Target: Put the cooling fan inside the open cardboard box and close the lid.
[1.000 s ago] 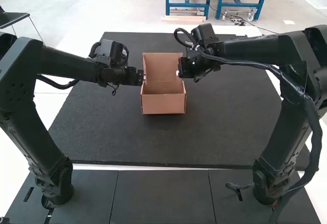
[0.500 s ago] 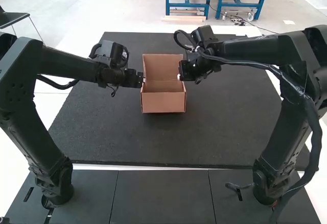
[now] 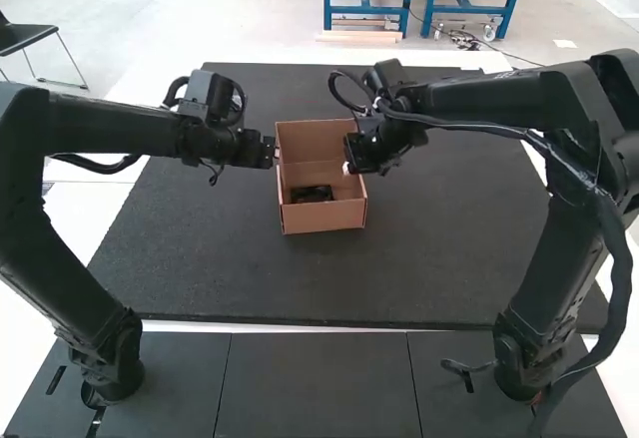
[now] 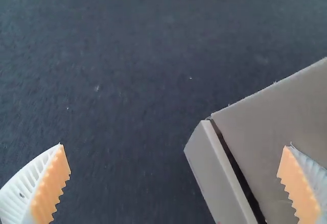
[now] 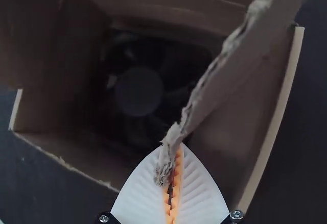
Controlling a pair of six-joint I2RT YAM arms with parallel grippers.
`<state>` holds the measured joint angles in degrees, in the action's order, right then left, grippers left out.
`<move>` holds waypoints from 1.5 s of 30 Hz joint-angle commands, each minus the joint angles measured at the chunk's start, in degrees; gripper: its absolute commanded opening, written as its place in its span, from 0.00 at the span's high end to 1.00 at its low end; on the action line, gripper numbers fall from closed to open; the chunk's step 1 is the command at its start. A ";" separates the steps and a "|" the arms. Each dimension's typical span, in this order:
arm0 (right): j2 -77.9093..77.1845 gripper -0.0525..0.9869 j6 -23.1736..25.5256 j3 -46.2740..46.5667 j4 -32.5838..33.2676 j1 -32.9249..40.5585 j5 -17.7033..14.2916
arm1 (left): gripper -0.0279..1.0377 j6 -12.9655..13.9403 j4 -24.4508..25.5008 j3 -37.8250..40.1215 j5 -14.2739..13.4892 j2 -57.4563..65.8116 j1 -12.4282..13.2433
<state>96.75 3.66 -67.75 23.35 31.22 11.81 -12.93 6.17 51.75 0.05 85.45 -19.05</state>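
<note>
The black mat carries the cardboard box, which stands upright with its top open. At the box's right wall, the right gripper pinches the torn edge of the cardboard. At the box's left wall, the left gripper is spread, straddling a panel edge. The cooling fan lies flat on the box floor.

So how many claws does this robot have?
2. The left claw is open beside the left wall of the box. The right claw is shut on a flap at the right edge of the box.
</note>
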 commanded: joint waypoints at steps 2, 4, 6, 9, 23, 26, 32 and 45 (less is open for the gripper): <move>-2.27 0.97 -1.73 0.42 1.17 1.47 1.46 | 0.07 0.89 -0.11 -0.51 0.91 -2.66 -0.46; -2.71 0.97 -2.69 0.77 2.40 1.47 1.46 | 0.07 1.33 0.24 -1.30 1.09 -3.18 -0.46; -3.06 0.97 -2.96 1.39 2.93 1.38 1.37 | 0.07 1.77 0.77 -1.91 1.53 -3.62 -0.46; -3.67 0.97 -4.10 2.35 3.54 1.47 1.19 | 0.07 1.77 1.74 -2.44 1.53 -4.59 -0.46; -4.11 0.40 -3.13 3.06 3.63 1.21 -1.44 | 0.07 4.84 4.90 -2.00 -1.37 -5.91 1.82; -4.29 0.14 -3.13 1.48 5.30 1.12 -1.44 | 0.07 4.84 3.76 -1.65 -2.52 -5.91 3.23; -7.54 0.11 -2.78 0.16 7.41 1.03 -1.27 | 0.07 5.19 0.51 0.81 -5.06 -5.82 5.25; -18.88 0.10 -2.87 3.85 8.64 -3.10 -0.92 | 0.07 5.02 -3.45 7.76 -5.24 -1.16 3.40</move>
<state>81.71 0.43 -65.08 32.84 28.95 11.14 -8.36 3.22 57.60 -4.73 82.72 -14.63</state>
